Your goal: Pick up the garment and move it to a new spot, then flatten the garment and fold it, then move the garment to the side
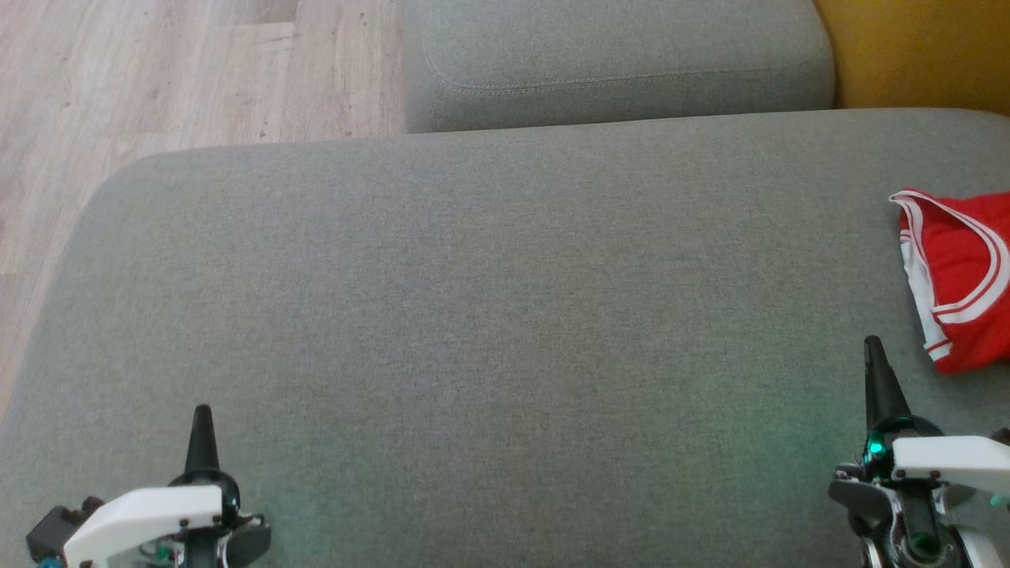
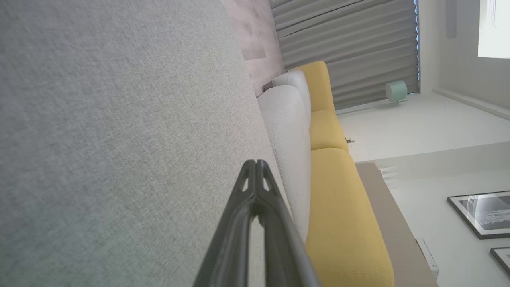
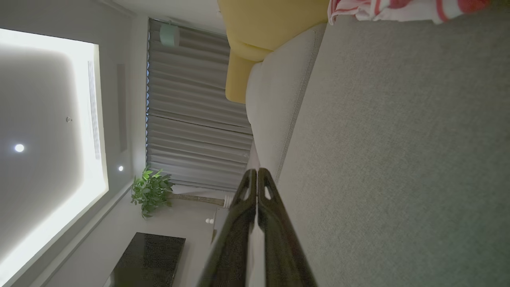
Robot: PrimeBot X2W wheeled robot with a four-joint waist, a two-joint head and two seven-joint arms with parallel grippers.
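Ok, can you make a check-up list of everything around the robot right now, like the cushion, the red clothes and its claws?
Surface: big grey cushion, smooth and flat.
Job's things: red garment with white stripes, folded up at the cushion's right side, partly cut off by the edge of the head view.
Clutter: nothing seen.
Claws: left claw shut, holding nothing, low on the left; right claw shut, holding nothing, near the garment but apart from it.
Cables: nothing seen.
Surroundings: second grey cushion behind, yellow sofa, wood floor, grey curtains, potted plant.
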